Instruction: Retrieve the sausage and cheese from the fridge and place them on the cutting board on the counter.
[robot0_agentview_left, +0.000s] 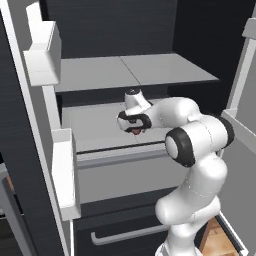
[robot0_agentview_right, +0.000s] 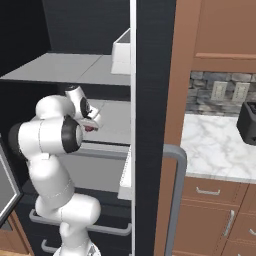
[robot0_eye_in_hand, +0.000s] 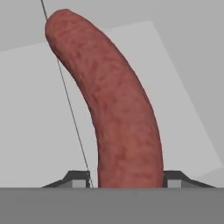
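The sausage (robot0_eye_in_hand: 118, 113) is a dark red-brown, mottled link with a gentle curve and a rounded end. In the hand view it rises from between the two dark fingertips (robot0_eye_in_hand: 78, 178), which sit tight against its sides, so the tool (robot0_agentview_left: 136, 129) is clamped on the sausage. It is low over the grey middle shelf (robot0_agentview_left: 95, 127) of the open black fridge (robot0_agentview_left: 110, 30).

From the left, a white bin (robot0_agentview_left: 42, 55) hangs on the left fridge door, with a lower white bin (robot0_agentview_left: 62, 170) beneath it. An upper grey shelf (robot0_agentview_left: 130, 70) sits above the tool, leaving a narrow space. A grey drawer (robot0_agentview_left: 125, 175) lies below. In the right base view, the right fridge door (robot0_agentview_right: 150, 125) stands edge-on, then brown cabinets (robot0_agentview_right: 220, 30) and a marble counter (robot0_agentview_right: 215, 145) carrying a dark appliance (robot0_agentview_right: 247, 122).
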